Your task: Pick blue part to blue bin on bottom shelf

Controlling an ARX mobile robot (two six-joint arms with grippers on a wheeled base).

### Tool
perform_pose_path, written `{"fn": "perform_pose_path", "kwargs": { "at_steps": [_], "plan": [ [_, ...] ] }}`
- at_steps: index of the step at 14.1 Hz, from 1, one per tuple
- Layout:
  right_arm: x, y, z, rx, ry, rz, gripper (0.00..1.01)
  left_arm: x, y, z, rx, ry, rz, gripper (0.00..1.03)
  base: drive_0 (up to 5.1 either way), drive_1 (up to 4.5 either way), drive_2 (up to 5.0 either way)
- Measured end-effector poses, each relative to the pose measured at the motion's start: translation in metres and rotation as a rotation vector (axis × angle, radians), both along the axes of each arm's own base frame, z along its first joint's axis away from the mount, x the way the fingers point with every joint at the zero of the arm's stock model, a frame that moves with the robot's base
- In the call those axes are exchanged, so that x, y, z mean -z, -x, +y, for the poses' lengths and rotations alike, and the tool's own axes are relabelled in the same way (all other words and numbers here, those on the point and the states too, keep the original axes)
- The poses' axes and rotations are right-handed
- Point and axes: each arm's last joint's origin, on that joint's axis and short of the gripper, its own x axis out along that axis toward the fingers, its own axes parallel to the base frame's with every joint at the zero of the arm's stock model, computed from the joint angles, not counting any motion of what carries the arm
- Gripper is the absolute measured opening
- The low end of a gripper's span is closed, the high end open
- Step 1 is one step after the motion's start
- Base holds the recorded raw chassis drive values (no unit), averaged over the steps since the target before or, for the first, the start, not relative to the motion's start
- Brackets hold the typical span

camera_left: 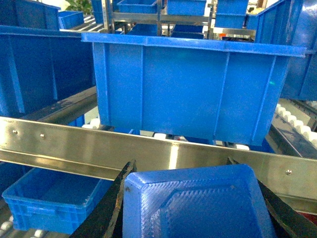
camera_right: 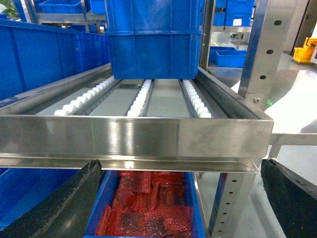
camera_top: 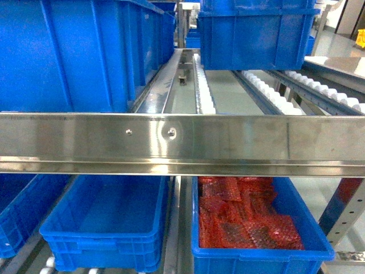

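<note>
A steel rail (camera_top: 228, 142) (shiny, wide) bars the open blue bin (camera_top: 108, 220) beneath.

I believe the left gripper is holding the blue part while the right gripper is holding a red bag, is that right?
Not quite. The left gripper does hold the blue part, but the right gripper holds nothing: in the right wrist view its fingers stand wide apart with only air between them. The red bags lie below in a bin.
</note>
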Motion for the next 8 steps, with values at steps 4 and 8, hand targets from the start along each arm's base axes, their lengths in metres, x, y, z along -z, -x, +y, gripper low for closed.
{"fn": "perform_pose_path", "kwargs": {
  "at_steps": [4, 8],
  "plan": [
    [-0.0001, 0.0000, 0.0000, 0.001, 0.000, -0.001, 0.98, -0.0003, 0.0000, 0.0002, 0.003, 0.001, -0.003, 0.43, 0.0, 0.00, 0.0],
    [-0.0001, 0.0000, 0.0000, 0.001, 0.000, -0.001, 0.98, -0.0003, 0.0000, 0.0002, 0.003, 0.001, -0.003, 0.43, 0.0, 0.00, 0.0]
  ]
}}
